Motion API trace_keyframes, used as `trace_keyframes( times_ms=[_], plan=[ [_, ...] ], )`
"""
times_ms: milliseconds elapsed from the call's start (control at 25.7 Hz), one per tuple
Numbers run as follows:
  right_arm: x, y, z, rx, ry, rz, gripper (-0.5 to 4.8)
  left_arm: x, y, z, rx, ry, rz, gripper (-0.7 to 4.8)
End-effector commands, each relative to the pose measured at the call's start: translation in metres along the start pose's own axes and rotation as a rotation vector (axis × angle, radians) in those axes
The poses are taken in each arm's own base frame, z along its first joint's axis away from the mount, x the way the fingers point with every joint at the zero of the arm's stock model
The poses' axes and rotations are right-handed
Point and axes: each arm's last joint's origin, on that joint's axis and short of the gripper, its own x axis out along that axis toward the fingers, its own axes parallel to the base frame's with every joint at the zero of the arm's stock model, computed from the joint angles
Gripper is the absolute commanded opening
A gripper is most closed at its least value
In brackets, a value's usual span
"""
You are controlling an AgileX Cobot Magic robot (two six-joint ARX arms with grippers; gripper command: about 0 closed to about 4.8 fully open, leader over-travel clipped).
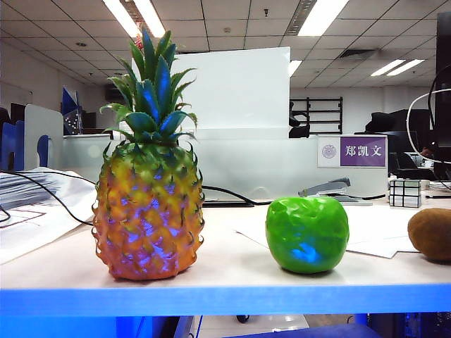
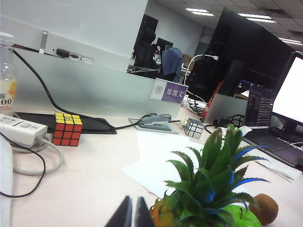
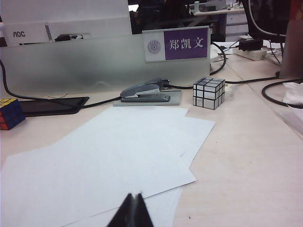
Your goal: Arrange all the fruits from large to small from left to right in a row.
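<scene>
Both grippers clenched and empty; fruit row lies nearest the left gripper.

Left gripper tips meet; the pineapple stands just beside them, upright, with the apple and kiwi beyond. Right gripper tips meet over paper sheets, no fruit near.

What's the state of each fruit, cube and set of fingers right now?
pineapple: upright, leftmost in the row
apple: resting on the table, right of the pineapple
kiwi: rightmost, cut off by the exterior view's edge
Rubik's cube: sitting flat near the divider
mirror cube: sitting flat, unscrambled
left gripper: fingers shut, empty
right gripper: fingers shut, empty, above the paper sheets
</scene>
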Motion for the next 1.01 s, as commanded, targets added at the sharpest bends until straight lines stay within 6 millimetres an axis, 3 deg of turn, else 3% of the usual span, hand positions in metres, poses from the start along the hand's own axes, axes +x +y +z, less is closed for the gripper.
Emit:
trace_keyframes(
  times_ms=[39, 544, 622, 1010],
  plan=[
    [0.0, 0.0, 0.0, -0.004, -0.011, -0.002, -0.01, 0.0, -0.001, 0.002, 0.009, -0.011, -0.004, 0.26],
    [0.0, 0.0, 0.0, -0.004, -0.011, -0.002, -0.01, 0.0, 0.0, 0.001, 0.005, -0.005, -0.002, 0.26],
    [0.0, 0.0, 0.0, -0.004, -0.011, -0.002, -0.01, 0.0, 0.001, -0.002, 0.093, 0.017, 0.008, 0.26],
    [0.0, 0.0, 0.0, -0.004, -0.011, -0.002, -0.01, -0.003, 0.013, -0.011, 0.177, 0.063, 0.343, 0.26]
  ],
)
